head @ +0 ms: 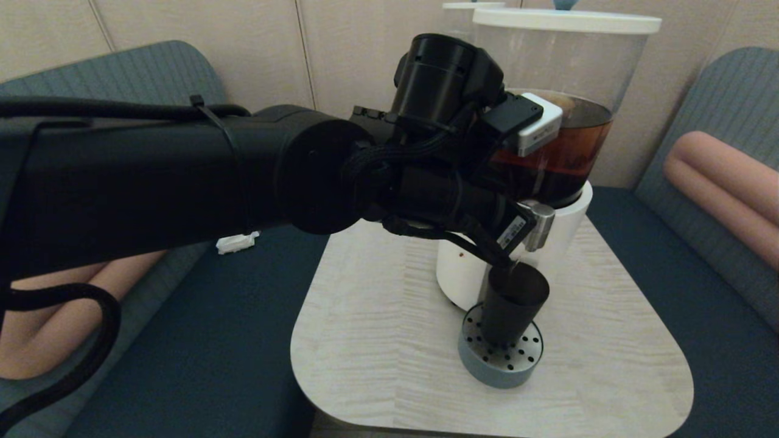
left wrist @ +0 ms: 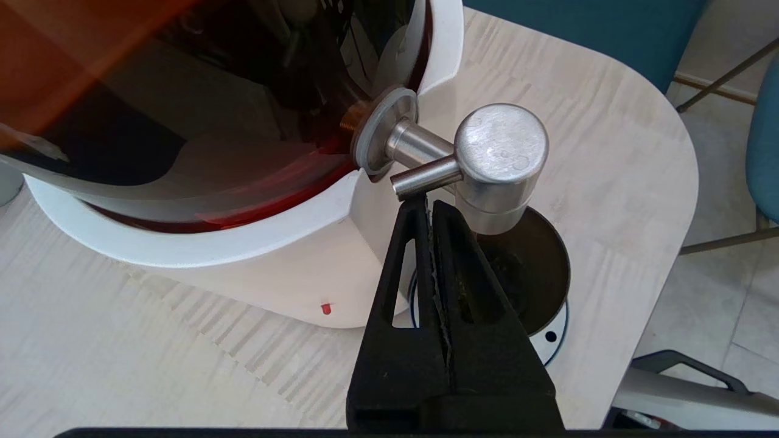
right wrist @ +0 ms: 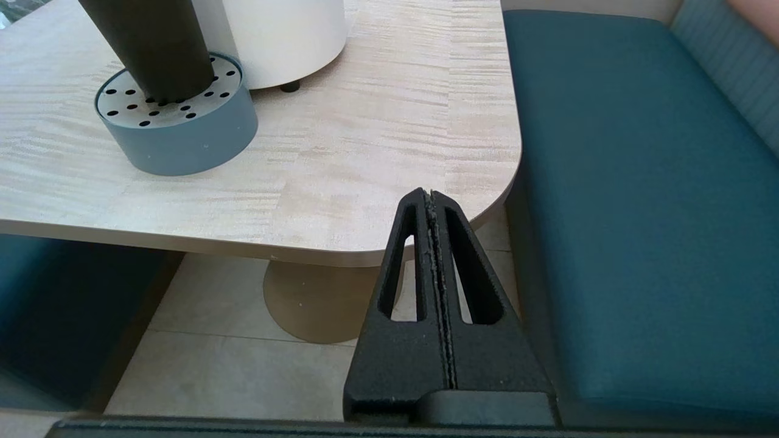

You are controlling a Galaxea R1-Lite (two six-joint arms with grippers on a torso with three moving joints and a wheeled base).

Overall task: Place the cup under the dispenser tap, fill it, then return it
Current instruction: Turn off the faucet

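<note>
A pale wood-grain table [head: 377, 340] with rounded corners stands between teal bench seats [head: 201, 340], and on it sits the big clear-tank dispenser [head: 563, 121] on its white round base [left wrist: 292, 255], about half full of brown liquid.

The left gripper [left wrist: 429, 204] reaches in across the front of the dispenser, its two black fingers pressed flat together with nothing between them. Their tips sit right at the short steel lever [left wrist: 423, 176] that sticks out sideways from the dispenser tap [left wrist: 496, 158]; whether they actually touch it I cannot tell. The tap's round brushed-steel cap is just beyond the fingertips.

Directly below the spout, just past the gripper's tips, stands the cup [head: 511, 307], dark and upright, resting on a round grey drip tray [head: 502, 365] with a perforated top. The tray sits against the front of the white base.

The right gripper [right wrist: 431, 201] hangs off the table's edge, low beside the bench seat, likewise closed on nothing.
</note>
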